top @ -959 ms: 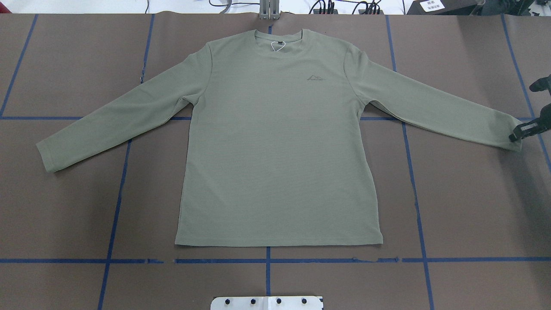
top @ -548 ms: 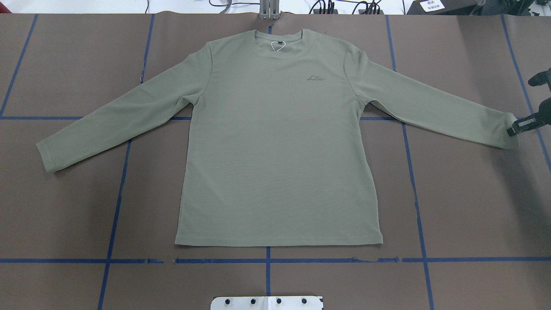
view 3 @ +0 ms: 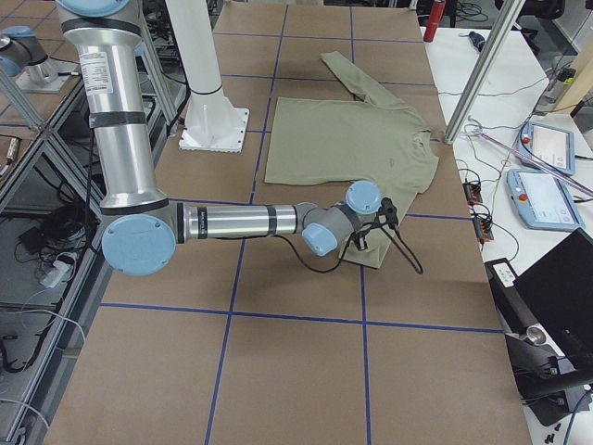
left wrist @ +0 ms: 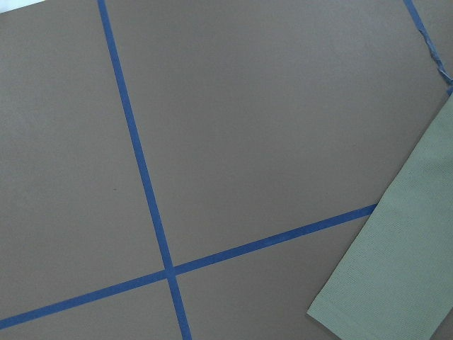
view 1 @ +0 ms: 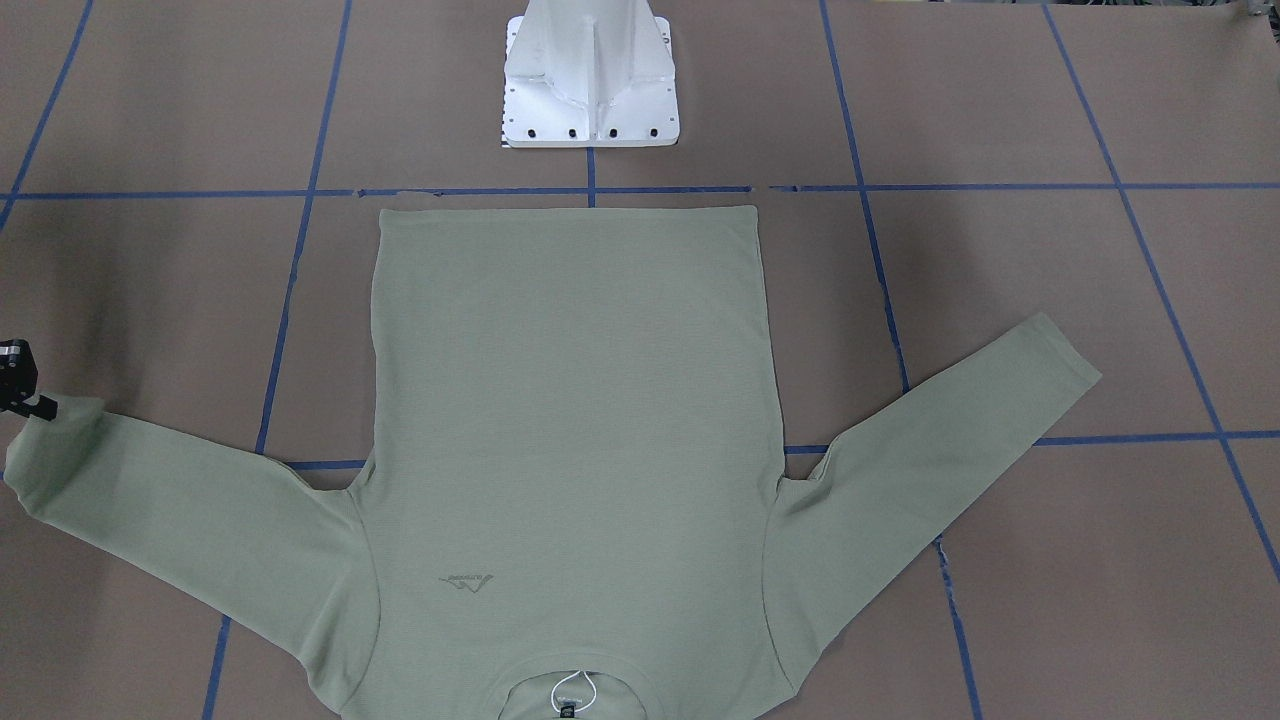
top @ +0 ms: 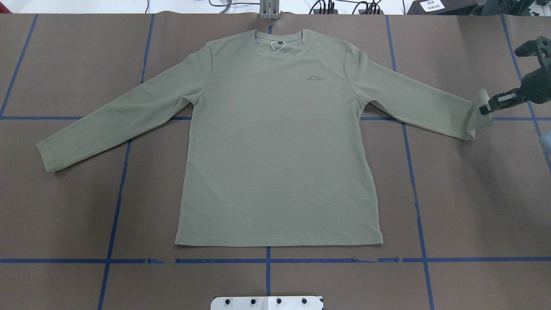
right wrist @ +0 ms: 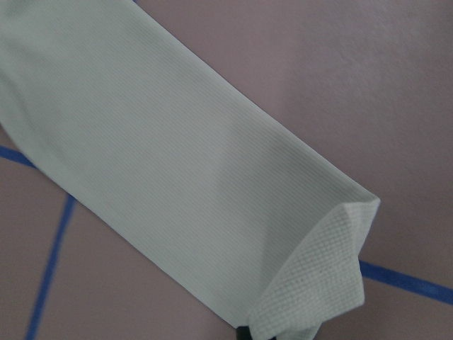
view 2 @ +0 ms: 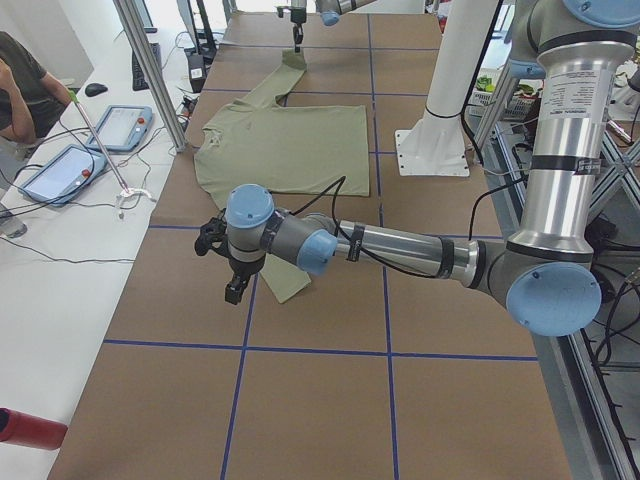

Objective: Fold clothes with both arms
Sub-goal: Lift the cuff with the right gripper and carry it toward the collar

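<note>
The pale sage-green long-sleeved shirt [top: 280,150] lies flat and face up on the brown table, neck at the far edge and both sleeves spread. My right gripper [top: 485,108] is shut on the right sleeve's cuff [right wrist: 318,290], which hangs raised and curled above the table. From the front this gripper [view 1: 30,400] sits at the view's left edge. My left gripper [view 2: 235,290] hovers beside the left sleeve's cuff [left wrist: 396,283], which rests flat; only the left side view shows it, so I cannot tell whether it is open or shut.
The white pedestal base [view 1: 590,80] stands at the robot's side of the table, close to the shirt's hem. Blue tape lines [top: 267,260] grid the table. A side table with tablets [view 2: 70,165] and a seated person [view 2: 25,85] lies beyond the far edge.
My right gripper has carried the right cuff toward the far edge and inward, lifting it off the table so that its end curls. The shirt's body and left sleeve have not moved.
</note>
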